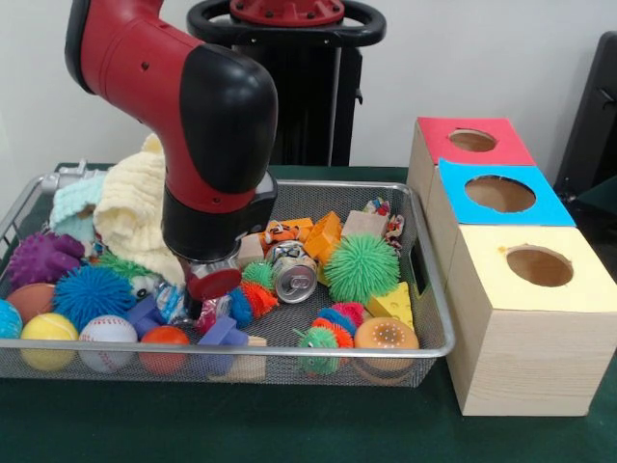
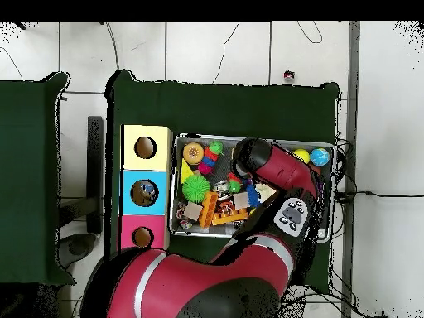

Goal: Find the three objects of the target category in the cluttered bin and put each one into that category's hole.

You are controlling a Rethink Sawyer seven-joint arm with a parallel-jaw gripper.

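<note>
One arm down in the bin [image 1: 424,349], hand [image 1: 198,307] low among toys; grip state can't tell. Crushed can [image 1: 292,271] just beside it, blue spiky ball [image 1: 92,292] on its other side.

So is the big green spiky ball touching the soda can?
Apart. In the front view the green spiky ball sits to the right of the soda can, with a thin strip of the bin showing between them.

The red and black arm [image 1: 193,125] bends down from the picture's top left, its wrist pointing straight down over the bin's left half, gripper [image 1: 198,307] low among the clutter.
</note>
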